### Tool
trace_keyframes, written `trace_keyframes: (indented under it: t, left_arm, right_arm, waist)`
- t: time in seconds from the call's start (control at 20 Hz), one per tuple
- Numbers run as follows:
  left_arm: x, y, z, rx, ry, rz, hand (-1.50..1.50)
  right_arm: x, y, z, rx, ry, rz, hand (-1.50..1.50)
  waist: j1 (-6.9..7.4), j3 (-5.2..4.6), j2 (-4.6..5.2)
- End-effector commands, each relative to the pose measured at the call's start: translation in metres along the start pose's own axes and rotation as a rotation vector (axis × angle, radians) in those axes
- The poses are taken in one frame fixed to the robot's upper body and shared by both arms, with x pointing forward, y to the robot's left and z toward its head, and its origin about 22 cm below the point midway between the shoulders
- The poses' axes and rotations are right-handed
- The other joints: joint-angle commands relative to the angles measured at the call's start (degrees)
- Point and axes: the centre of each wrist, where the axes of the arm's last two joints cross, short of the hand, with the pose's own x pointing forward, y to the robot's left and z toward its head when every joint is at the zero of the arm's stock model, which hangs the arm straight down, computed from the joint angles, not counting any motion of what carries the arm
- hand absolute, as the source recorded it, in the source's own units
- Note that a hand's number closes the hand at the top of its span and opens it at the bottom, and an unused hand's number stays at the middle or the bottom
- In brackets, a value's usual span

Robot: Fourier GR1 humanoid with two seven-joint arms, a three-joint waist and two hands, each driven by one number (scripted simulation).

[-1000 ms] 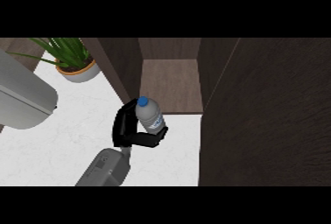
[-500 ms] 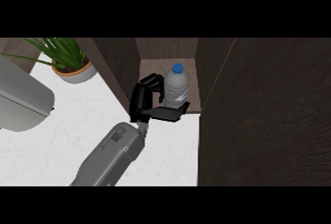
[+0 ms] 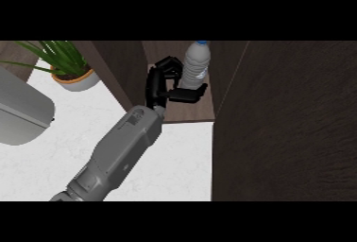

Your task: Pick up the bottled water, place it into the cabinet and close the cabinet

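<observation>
White speckled stone makes up the tabletop [image 3: 181, 156], which fills the low left part of the head view. At 10 o'clock stands a green leafy plant in a round orange and white pot [image 3: 75, 79]. At 9 o'clock, a big grey rounded metal thing [image 3: 21, 113] sits at the left edge; I cannot tell what it is.

At 12 o'clock is the dark brown wooden cabinet [image 3: 125, 71], open, with a brown shelf floor [image 3: 188, 111] inside. A tall dark brown wooden cabinet door [image 3: 293, 123] fills the whole right side, from 1 o'clock down to 5 o'clock. It stands just to the right of the opening, with its edge close beside the bottle.

One grey forearm comes up from 7 o'clock. Which arm it is I cannot say for sure, but it looks like the left one. Its black robot hand [image 3: 167, 85] is inside the cabinet, with fingers and thumb curled round the clear plastic water bottle with a blue cap [image 3: 196, 66]. The bottle is upright in the cabinet, above the shelf floor. Its long side runs from 6 to 12 o'clock, with the cap pointing to 12 o'clock. The robot hand holds its lower half from the left side.
</observation>
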Motion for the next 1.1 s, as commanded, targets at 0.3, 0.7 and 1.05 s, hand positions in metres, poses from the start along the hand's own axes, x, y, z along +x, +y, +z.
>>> trace_keyframes:
  t: [0.3, 0.7, 1.05]
  left_arm:
    - [-0.024, 0.029, -0.022, 0.119, 0.034, -0.262, 1.50]
    - [-0.009, 0.047, -0.043, 0.242, 0.040, -0.244, 1.50]
    - [-0.016, 0.051, -0.041, 0.235, -0.076, -0.407, -1.50]
  right_arm:
    - [0.016, 0.000, -0.005, 0.010, -0.056, -0.061, -1.50]
    - [0.007, -0.002, -0.006, 0.028, -0.066, -0.078, -1.50]
    - [0.000, -0.005, -0.008, 0.032, -0.057, -0.060, -1.50]
  waist:
    - [-1.14, -0.05, 1.00]
    - [-2.28, -0.08, 1.38]
    - [-2.38, -0.09, 1.67]
